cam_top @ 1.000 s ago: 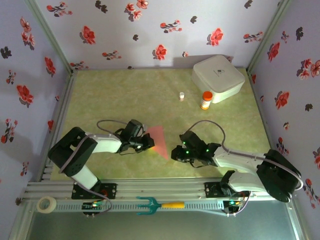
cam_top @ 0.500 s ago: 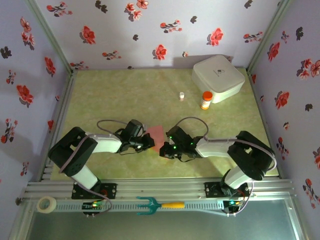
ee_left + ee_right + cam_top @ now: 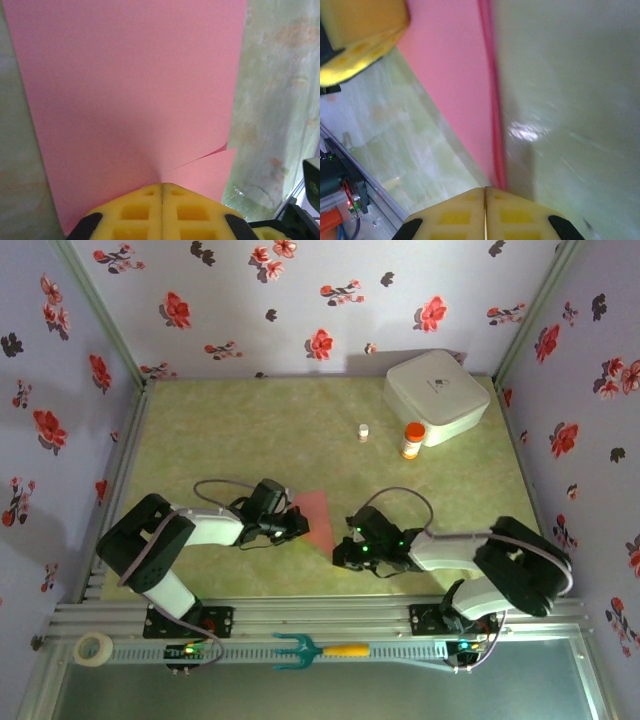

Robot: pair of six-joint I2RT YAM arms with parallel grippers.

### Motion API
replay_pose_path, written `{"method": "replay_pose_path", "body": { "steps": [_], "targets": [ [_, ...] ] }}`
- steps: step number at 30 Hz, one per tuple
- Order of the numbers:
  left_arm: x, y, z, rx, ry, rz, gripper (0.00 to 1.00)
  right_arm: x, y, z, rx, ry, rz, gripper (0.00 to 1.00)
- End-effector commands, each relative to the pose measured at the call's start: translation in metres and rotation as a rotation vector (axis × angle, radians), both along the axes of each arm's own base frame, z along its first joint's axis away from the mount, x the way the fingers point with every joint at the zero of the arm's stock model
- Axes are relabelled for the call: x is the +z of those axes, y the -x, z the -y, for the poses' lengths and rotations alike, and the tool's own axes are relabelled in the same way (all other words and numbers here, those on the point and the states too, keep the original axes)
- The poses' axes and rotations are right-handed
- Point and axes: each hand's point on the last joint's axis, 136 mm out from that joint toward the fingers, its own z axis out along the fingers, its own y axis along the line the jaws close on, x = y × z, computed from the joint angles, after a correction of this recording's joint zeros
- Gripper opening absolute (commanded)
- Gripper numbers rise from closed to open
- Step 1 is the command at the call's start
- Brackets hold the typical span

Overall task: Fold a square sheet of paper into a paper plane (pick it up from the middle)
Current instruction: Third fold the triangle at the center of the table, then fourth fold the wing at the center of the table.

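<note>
Square sheet of paper [image 3: 318,515] lies partly folded on the green table [image 3: 250,430], between my left gripper [image 3: 298,525] and right gripper [image 3: 340,552]. Left wrist view: my fingers [image 3: 135,210] are closed, pinching the paper's near edge. Right wrist view: my fingers [image 3: 455,216] are closed at its folded corner; I cannot tell whether they grip it.

matt smooth square sheet of paper [image 3: 130,85], glossy, perhaps laminated table [image 3: 570,75]

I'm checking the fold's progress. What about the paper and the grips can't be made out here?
- Top view: pink paper's left edge, hidden under the left gripper.
- Left wrist view: its far edge, cut off by the frame's top.
- Right wrist view: whether the right gripper pinches the fold; blurred, fingers cover the contact.
</note>
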Motion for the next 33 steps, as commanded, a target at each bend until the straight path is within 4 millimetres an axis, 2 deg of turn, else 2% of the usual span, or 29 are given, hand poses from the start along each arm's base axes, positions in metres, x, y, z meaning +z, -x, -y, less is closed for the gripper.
{"method": "replay_pose_path", "body": {
  "steps": [1,4,6,11,17,23,30,33],
  "targets": [
    [-0.010,0.002,-0.009,0.022,-0.051,-0.012,0.00,0.012,-0.008,0.013,-0.058,0.036,0.049,0.13],
    [-0.001,-0.001,-0.006,0.013,-0.034,0.013,0.00,0.028,-0.022,0.022,-0.106,0.083,0.126,0.16],
    [0.005,-0.002,-0.005,0.007,-0.025,0.035,0.00,0.036,-0.032,0.028,-0.141,0.122,0.173,0.24],
    [0.020,-0.003,-0.004,-0.033,-0.012,0.098,0.03,0.046,-0.053,0.031,-0.195,0.172,0.250,0.30],
    [0.038,-0.005,-0.002,-0.075,-0.004,0.171,0.14,0.054,-0.071,0.020,-0.231,0.184,0.274,0.31],
    [0.059,-0.009,-0.003,-0.115,-0.026,0.244,0.21,0.058,-0.082,-0.001,-0.230,0.137,0.274,0.33],
    [0.066,-0.008,-0.013,-0.096,-0.031,0.258,0.25,0.055,-0.084,-0.011,-0.222,0.141,0.239,0.34],
    [0.067,-0.006,-0.020,-0.090,-0.045,0.239,0.26,0.062,-0.085,-0.016,-0.215,0.109,0.245,0.36]
  ]
}}
